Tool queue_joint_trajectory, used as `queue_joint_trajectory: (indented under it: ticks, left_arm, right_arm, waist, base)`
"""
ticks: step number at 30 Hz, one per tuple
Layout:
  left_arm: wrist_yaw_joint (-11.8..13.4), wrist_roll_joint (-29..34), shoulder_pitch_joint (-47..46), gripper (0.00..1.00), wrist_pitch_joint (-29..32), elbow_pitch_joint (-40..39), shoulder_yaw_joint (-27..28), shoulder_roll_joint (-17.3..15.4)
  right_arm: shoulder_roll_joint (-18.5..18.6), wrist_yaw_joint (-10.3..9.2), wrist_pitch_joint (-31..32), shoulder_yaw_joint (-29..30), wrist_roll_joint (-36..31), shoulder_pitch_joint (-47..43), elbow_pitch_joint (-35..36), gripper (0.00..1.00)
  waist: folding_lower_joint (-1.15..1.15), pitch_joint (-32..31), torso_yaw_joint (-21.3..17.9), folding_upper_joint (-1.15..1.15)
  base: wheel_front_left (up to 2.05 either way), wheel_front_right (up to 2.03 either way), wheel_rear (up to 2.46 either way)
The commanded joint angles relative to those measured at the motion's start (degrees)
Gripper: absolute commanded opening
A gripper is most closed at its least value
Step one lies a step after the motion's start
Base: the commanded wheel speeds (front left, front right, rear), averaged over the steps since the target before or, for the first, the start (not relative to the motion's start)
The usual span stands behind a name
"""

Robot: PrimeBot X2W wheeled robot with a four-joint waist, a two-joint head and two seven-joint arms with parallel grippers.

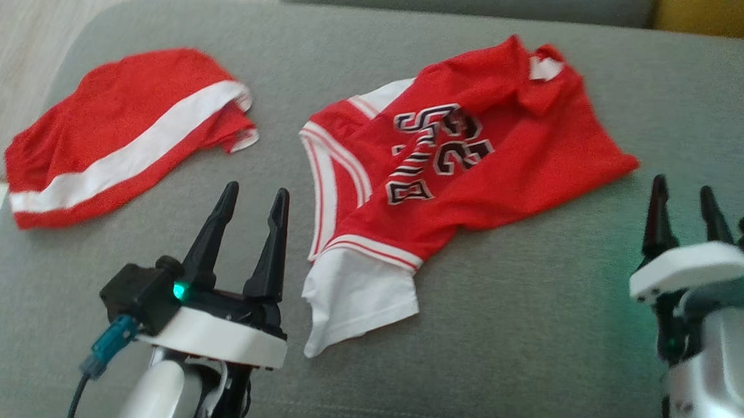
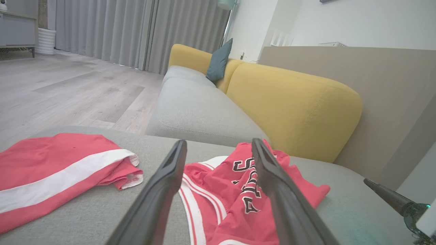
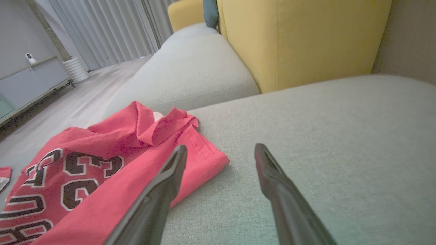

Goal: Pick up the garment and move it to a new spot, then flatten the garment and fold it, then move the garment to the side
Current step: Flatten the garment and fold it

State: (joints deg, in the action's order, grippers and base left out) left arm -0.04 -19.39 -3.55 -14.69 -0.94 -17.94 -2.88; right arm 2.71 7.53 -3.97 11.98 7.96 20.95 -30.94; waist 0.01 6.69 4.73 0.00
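Jersey (image 1: 478, 164) lies crumpled on the grey cushion (image 1: 533, 322), between the two arms. Left gripper (image 1: 256, 192) and right gripper (image 1: 682, 187) point forward, low beside it, fingers spread apart, holding nothing.

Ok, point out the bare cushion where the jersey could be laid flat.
Widest bare cushion lies at the front, between the left gripper and right gripper, short of the jersey. More lies beyond the jersey's right edge. Crowded: shorts and jersey leave only a narrow gap.
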Motion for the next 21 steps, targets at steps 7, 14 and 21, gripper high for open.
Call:
queue_joint_trajectory:
  ticks: [7,14,21]
  left_arm:
    - [-0.7,-0.2,-4.5,1.00,-0.3,-1.1,1.7,0.0]
    - [-0.9,-0.5,-5.7,1.00,-0.3,-1.0,1.4,0.0]
    - [-0.8,-0.3,-5.9,1.00,-0.3,-0.6,1.7,0.0]
  right_arm:
    - [0.2,-0.04,2.0,7.9,-3.9,12.5,-12.0,1.00]
    - [0.2,-0.04,0.8,15.3,-10.3,19.2,-20.3,1.00]
    - [0.2,-0.04,-2.9,17.6,-13.0,22.9,-26.9,0.00]
  waist:
    - [-0.01,5.4,5.7,0.00]
    - [-0.01,7.0,7.2,0.00]
    - [-0.01,6.7,6.4,0.00]
  base:
    - [0.00,0.00,0.00]
    - [0.00,0.00,0.00]
    - [0.00,0.00,0.00]
